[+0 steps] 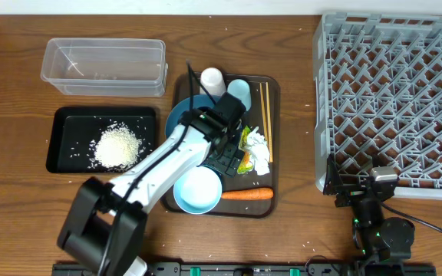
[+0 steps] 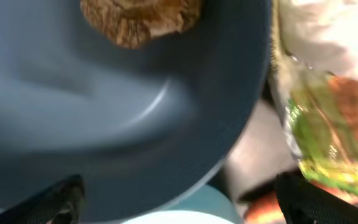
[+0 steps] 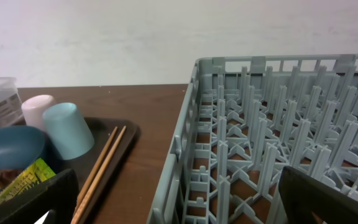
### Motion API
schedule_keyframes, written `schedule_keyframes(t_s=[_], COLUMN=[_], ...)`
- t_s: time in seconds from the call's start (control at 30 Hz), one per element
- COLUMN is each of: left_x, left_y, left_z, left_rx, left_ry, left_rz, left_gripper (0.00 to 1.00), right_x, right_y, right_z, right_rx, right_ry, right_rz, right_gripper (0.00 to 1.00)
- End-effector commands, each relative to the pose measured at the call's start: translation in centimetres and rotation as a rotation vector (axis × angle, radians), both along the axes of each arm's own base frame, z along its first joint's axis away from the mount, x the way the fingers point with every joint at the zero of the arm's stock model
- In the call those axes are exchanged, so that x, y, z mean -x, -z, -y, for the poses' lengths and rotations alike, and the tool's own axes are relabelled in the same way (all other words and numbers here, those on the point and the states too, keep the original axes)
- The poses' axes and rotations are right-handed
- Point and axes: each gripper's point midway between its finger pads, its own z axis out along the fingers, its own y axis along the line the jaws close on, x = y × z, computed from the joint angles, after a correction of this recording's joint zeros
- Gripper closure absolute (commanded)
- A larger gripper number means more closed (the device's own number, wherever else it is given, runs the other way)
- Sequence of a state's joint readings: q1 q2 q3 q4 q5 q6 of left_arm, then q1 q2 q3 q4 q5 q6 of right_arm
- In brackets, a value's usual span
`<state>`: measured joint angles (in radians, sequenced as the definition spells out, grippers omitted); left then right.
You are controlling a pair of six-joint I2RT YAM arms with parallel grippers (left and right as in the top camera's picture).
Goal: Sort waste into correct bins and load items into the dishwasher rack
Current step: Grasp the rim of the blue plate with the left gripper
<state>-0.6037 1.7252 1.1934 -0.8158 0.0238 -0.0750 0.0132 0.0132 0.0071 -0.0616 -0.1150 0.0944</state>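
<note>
Overhead: my left gripper (image 1: 231, 159) hangs over the dark blue plate (image 1: 174, 117) at frame centre.

Left wrist: the jaws are spread wide and hold nothing. The brown food lump (image 2: 142, 18) sits on the plate at the top edge. It looks soft, light and crumbly, so I'd pinch gently across its middle.

Right wrist: my right gripper (image 3: 179, 200) is fully spread and empty beside the dishwasher rack (image 3: 278, 124).

The white-and-black left arm (image 1: 156, 172) reaches from its base at the near left diagonally forward and right. Its wrist is bent, so the left end effector (image 1: 227, 152) points downward, its two black fingers (image 2: 58, 202) spread wide and gripping nothing. The black right arm (image 1: 382, 234) sits folded low at the near right. The right end effector (image 1: 363, 188) faces forward, its fingers (image 3: 328, 196) likewise wide apart.
</note>
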Motion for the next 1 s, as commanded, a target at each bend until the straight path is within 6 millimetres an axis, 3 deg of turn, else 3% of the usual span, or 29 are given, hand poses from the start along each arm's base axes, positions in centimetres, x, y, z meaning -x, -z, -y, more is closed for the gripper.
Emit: schedule_keyframes(t_s=[0.0,0.5,0.6,0.77,0.97], left_x=[-1.0,-1.8,-2.0,-2.2,-2.2], left_y=[0.4,3.7,3.9,3.9,4.1], left_z=[-0.1,0.4,0.5,0.7,0.7], left_rx=[-0.025,-0.051,-0.05,-0.044,-0.043], left_ry=[0.035,0.074,0.074,0.074,0.074], left_rz=[0.03,0.008,0.01,0.019,0.019], left_gripper=[0.02,0.03,0.08,0.41,0.44], right_x=[0.0,0.0,0.0,0.0,0.0], right_y=[0.2,0.2,0.2,0.2,0.2], right_z=[0.3,0.3,0.3,0.3,0.3], right_rx=[0.006,0.006,0.006,0.006,0.006], right_ry=[0.013,0.013,0.013,0.013,0.013], right_rz=[-0.005,-0.005,-0.005,-0.005,-0.005], right_gripper=[0.01,0.01,0.01,0.01,0.01])
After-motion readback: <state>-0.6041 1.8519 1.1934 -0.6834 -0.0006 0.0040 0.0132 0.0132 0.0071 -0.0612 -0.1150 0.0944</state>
